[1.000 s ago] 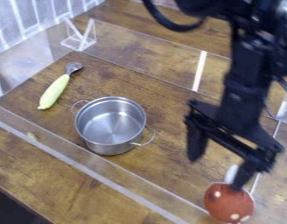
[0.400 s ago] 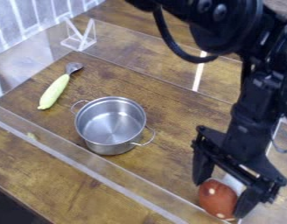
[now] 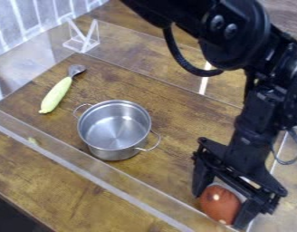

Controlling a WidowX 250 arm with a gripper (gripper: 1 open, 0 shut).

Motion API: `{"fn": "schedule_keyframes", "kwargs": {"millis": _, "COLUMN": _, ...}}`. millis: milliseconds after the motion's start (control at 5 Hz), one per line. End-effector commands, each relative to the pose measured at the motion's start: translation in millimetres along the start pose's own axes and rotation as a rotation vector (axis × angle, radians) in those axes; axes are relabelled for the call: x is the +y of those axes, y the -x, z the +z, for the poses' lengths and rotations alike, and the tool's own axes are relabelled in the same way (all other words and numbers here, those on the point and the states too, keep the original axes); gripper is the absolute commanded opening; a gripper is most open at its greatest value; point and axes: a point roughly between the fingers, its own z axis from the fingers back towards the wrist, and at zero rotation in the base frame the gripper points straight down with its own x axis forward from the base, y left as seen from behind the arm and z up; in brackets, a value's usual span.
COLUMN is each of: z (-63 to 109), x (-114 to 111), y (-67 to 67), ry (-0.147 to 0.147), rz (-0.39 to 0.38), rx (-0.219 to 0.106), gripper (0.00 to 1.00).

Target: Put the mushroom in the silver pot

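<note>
Claw (image 3: 231,201) spread wide astride the mushroom (image 3: 219,201) at near right, silver pot (image 3: 115,129) well apart leftward on wooden bench (image 3: 176,100), scoop far left.

- The mushroom (image 3: 216,201) shows only as a reddish cap between the claw (image 3: 231,196) fingers; its stem is hidden.
- Whether the fingers touch the cap cannot be told.
- The arm (image 3: 224,36) is cut off by the top edge.
- The small grey object at the handle (image 3: 55,93) tip is the scoop's metal head.
</note>
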Motion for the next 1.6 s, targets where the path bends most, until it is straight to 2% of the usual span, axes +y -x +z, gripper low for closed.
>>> {"fn": "schedule_keyframes", "kwargs": {"millis": 0, "z": 15.9, "x": -1.0, "y": -8.1, "ry": 0.018, "rz": 0.051, "rx": -0.049, "gripper": 1.00}}
{"fn": "schedule_keyframes", "kwargs": {"millis": 200, "z": 19.9, "x": -5.4, "y": -10.4, "ry": 0.026, "rz": 0.078, "rx": -0.057, "gripper": 1.00}}
{"fn": "schedule_keyframes", "kwargs": {"millis": 800, "z": 28.0, "x": -6.0, "y": -30.1, "ry": 0.023, "rz": -0.086, "rx": -0.079, "gripper": 1.00}}
{"fn": "schedule_keyframes", "kwargs": {"millis": 1200, "z": 29.9, "x": -13.2, "y": -20.7, "ry": 0.036, "rz": -0.083, "rx": -0.074, "gripper": 1.00}}
{"fn": "schedule_keyframes", "kwargs": {"millis": 1400, "z": 44.9, "x": -14.5, "y": -15.2, "ry": 0.044, "rz": -0.073, "rx": -0.071, "gripper": 1.00}}
